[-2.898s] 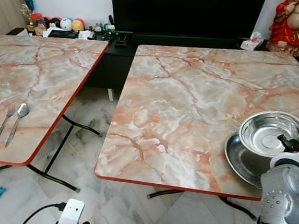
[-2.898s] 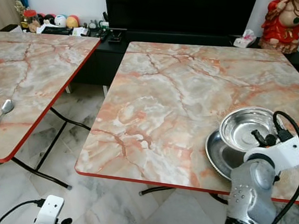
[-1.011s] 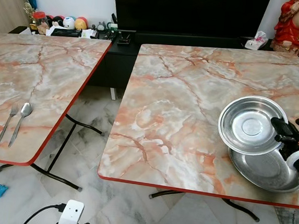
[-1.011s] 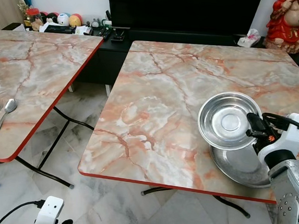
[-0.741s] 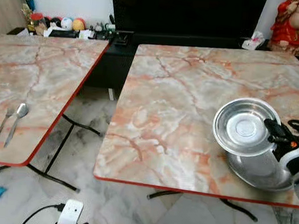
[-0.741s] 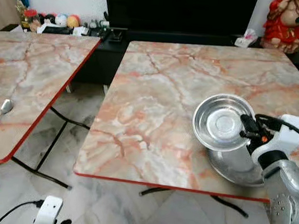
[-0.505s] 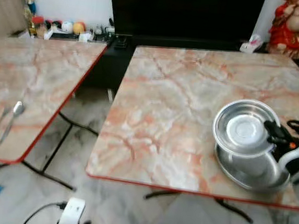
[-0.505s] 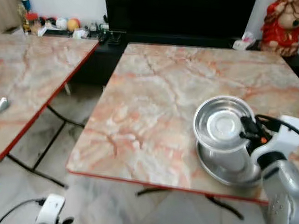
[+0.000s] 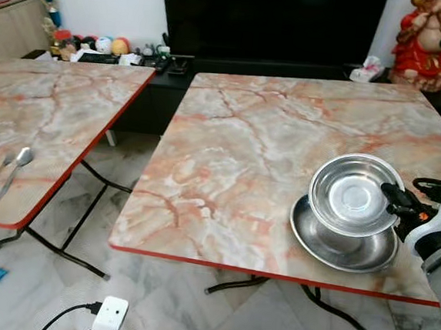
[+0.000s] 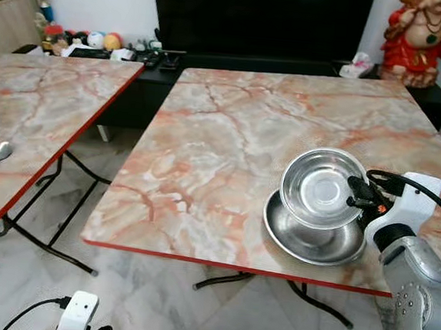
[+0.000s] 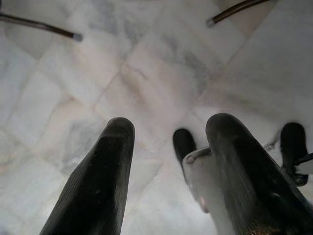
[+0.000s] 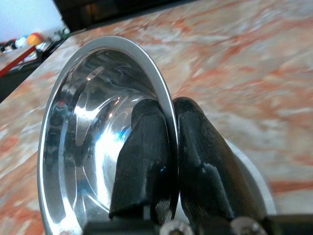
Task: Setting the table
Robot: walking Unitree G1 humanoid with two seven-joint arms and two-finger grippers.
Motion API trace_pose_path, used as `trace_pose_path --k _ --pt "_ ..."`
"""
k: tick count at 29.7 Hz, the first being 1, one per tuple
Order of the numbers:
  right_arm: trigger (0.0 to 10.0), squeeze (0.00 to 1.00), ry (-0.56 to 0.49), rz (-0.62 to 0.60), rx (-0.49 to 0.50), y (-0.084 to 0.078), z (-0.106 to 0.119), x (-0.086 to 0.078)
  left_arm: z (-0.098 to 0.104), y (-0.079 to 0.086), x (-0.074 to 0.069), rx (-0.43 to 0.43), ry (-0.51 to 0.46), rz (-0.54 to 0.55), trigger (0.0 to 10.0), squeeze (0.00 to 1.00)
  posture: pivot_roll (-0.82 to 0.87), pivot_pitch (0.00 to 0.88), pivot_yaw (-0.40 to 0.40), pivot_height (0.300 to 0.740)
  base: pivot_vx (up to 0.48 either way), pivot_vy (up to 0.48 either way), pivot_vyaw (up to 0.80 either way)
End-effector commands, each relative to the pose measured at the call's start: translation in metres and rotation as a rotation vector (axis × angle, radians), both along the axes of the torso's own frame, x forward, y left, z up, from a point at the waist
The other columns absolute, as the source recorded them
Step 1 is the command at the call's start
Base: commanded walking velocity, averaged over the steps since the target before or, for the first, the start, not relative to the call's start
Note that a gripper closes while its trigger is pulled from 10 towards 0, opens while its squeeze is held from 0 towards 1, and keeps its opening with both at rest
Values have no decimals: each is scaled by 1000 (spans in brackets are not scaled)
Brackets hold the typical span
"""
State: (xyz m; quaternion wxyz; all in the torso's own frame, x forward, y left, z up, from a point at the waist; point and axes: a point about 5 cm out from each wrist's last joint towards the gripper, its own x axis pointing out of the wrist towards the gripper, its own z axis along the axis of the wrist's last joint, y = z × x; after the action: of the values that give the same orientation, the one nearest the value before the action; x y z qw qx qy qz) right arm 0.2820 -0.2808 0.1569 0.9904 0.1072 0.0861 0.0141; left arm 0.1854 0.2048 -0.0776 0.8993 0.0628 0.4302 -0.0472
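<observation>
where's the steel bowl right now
The steel bowl is pinched at its rim by the right gripper, over the steel plate near the front right edge of the right-hand table.

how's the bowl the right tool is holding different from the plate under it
The bowl is deep and smaller across; the plate is shallow and wider. The bowl is pinched at its rim by the right tool and sits slightly tilted; the plate lies flat on the table, ungripped. Both are shiny, round steel.
</observation>
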Motion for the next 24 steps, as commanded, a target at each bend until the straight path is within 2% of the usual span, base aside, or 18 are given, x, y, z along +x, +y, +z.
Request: trace_pose_path --k 1,5,15,24 --pt "10000 0 -15 29 23 7 4 3 -1 4 -2 10 17 8 10000 0 -57 18 53 740 0 0 0" --pt "10000 0 -17 34 60 11 3 1 -1 4 -2 6 21 9 10000 0 -60 19 56 740 0 0 0" --pt "10000 0 54 -65 79 3 -14 0 0 4 0 3 19 7 10000 0 -54 26 61 740 0 0 0" --pt "10000 0 68 -88 93 0 -18 -7 0 4 0 2 20 6 10000 0 -54 30 62 740 0 0 0"
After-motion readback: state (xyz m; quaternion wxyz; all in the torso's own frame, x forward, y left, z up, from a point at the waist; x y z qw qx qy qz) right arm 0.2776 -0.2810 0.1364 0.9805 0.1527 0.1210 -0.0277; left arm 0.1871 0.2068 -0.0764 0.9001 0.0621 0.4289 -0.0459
